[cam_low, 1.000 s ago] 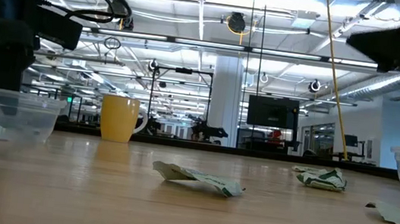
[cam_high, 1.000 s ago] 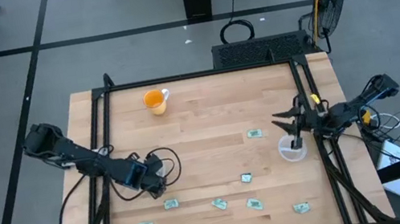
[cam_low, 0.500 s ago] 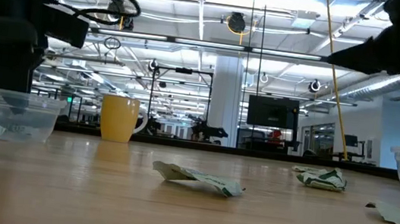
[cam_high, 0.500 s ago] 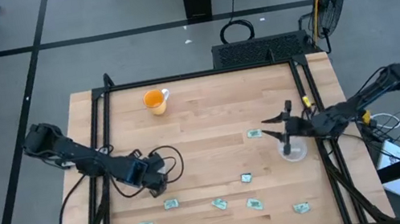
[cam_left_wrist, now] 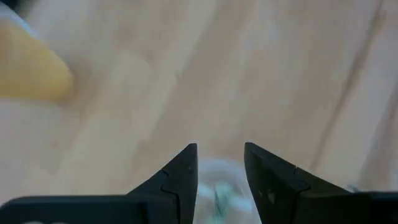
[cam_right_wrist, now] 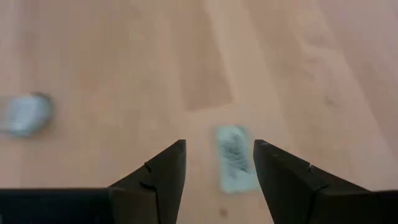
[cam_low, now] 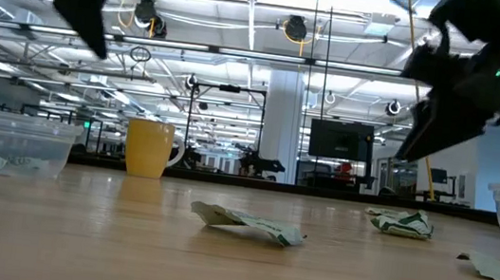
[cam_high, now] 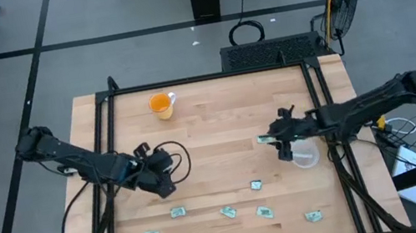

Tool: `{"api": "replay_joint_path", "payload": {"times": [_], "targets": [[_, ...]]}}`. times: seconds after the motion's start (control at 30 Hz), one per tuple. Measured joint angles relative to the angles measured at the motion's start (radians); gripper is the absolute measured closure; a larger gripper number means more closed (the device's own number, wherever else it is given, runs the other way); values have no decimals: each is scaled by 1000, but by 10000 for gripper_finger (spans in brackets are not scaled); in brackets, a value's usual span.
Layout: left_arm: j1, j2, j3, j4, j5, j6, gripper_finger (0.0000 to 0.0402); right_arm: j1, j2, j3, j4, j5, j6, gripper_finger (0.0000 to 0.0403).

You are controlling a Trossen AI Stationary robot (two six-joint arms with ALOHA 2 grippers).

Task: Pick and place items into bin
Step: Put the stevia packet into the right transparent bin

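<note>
Right pincer half open over a packet

It grasps nothing; the thin packet lies flat on the counter beside the clear cup, so the fingers may skid over it (or nudge the cup). Left pincer hangs parted and empty above its own cup.

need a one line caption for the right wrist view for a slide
Open right gripper poised over a green-and-white packet on the wooden table.
</note>
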Motion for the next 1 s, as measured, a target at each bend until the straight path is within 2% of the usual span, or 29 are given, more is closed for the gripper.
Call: {"api": "replay_joint_path", "payload": {"times": [0.1, 0.2, 0.43, 0.6, 0.8, 1.0], "targets": [[0, 2, 24, 4, -99, 44, 265, -51, 71, 1, 26, 18, 4, 220], [7, 2, 26, 47, -150, 88, 266, -94, 133, 1, 33, 18, -8, 220], [8, 2, 26, 62, -160, 97, 266, -176, 243, 1, 38, -60, -3, 220], [8, 2, 26, 60, -160, 99, 266, -189, 307, 5, 48, -60, -20, 232], [8, 2, 26, 60, -160, 98, 266, -189, 343, 5, 57, -59, -29, 269], [8, 2, 26, 60, -159, 80, 266, -189, 335, 3, 63, -66, -30, 346]]}}
